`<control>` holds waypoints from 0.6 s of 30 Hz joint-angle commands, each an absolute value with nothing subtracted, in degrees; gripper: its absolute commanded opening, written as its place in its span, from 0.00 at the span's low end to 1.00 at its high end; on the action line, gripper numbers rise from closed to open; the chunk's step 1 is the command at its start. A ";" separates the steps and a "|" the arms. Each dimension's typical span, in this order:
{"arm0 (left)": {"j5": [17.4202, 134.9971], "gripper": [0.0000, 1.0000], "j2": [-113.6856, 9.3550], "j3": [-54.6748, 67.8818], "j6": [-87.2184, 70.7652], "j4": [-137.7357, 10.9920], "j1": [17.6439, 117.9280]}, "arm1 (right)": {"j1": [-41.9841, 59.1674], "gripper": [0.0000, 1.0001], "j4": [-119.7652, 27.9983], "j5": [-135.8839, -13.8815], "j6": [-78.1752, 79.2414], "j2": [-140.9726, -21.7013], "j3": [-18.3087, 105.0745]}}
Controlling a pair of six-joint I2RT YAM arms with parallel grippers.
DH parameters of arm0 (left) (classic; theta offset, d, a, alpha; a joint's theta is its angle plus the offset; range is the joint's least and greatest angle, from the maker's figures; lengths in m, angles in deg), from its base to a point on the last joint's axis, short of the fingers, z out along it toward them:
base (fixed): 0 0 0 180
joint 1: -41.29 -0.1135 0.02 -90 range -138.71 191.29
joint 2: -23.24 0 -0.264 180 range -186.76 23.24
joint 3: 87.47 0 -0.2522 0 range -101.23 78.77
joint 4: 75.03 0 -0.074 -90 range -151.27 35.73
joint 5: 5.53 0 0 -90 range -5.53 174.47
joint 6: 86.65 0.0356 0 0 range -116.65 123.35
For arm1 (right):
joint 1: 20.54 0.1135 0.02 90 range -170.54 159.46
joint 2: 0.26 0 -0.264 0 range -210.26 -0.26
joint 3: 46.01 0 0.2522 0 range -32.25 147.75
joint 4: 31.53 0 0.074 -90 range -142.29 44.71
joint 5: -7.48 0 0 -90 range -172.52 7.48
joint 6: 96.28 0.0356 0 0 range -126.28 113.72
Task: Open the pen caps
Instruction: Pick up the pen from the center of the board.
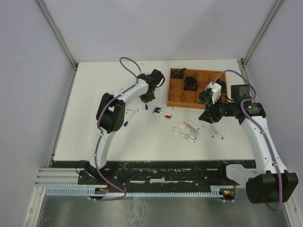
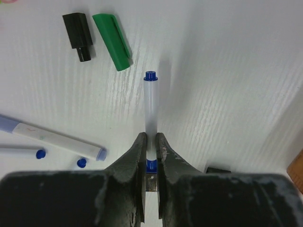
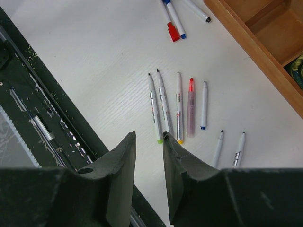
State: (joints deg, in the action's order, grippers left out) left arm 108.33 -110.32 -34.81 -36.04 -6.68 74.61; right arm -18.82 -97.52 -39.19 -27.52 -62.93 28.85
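Note:
My left gripper (image 2: pixel 150 142) is shut on a pen (image 2: pixel 150 106) with a white barrel and blue ends, close over the table. It points away from the jaws, and its far blue tip is bare. A green cap (image 2: pixel 112 41) and a black cap (image 2: pixel 78 36) lie beyond it. Another pen (image 2: pixel 57 139) and the blue ends of two more lie to the left. In the top view the left gripper (image 1: pixel 147 98) is left of the tray. My right gripper (image 3: pixel 149 137) is open and empty above a row of pens (image 3: pixel 177 106), which also shows in the top view (image 1: pixel 187 130).
A brown compartment tray (image 1: pixel 176 101) holding dark objects stands at the back right, and its edge shows in the right wrist view (image 3: pixel 251 45). Red- and blue-ended pens (image 3: pixel 173 23) lie near it. The black front rail (image 1: pixel 151 172) borders the table.

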 commanded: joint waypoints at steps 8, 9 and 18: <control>99.56 0.03 -89.29 -16.21 -24.54 -25.70 74.51 | -18.60 0.37 -96.15 -35.55 -28.77 -62.17 28.58; 96.62 0.03 -86.48 -12.34 -23.42 -28.85 74.51 | -18.60 0.37 -96.32 -34.68 -29.25 -62.03 28.45; 70.96 0.03 -62.23 23.18 -21.65 -63.56 74.58 | -17.35 0.45 -93.01 -25.56 -37.99 -55.83 22.82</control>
